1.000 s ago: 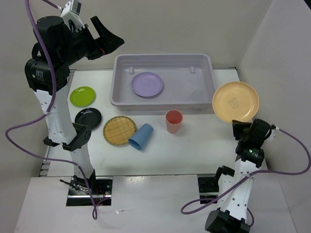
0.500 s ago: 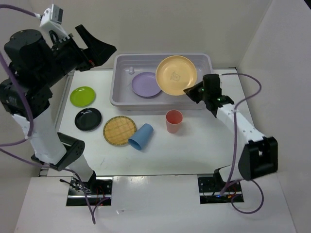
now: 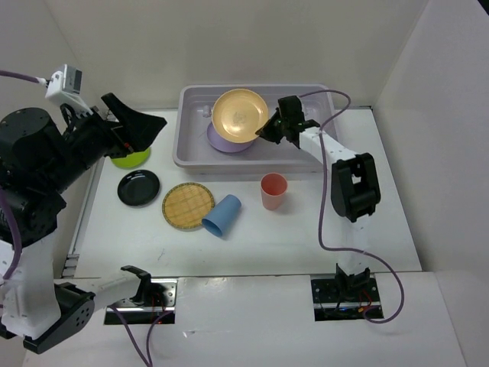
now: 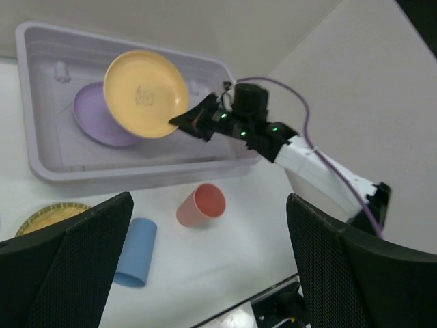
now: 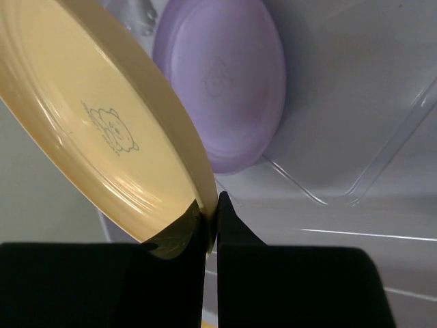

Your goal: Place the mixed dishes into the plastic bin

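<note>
The left end effector (image 3: 140, 130), fingers wide apart and empty, has sunk leftward and hovers over the lime plate (image 3: 128, 160). In the bin (image 3: 321, 95), the yellow plate (image 3: 239, 115) has shifted left and now tilts above the lavender plate (image 3: 226, 145), its rim clamped by the right end effector (image 3: 267, 131).

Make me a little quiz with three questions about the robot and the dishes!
1. True or false: the lavender plate lies inside the plastic bin.
2. What do the right gripper jaws pinch? A) black plate B) orange-yellow plate C) lime green plate
3. Fill in: the ____ cup lies on its side on the table.

Key: 1 true. 2 B, held tilted by its rim over the bin. 3 blue: the blue cup.
</note>
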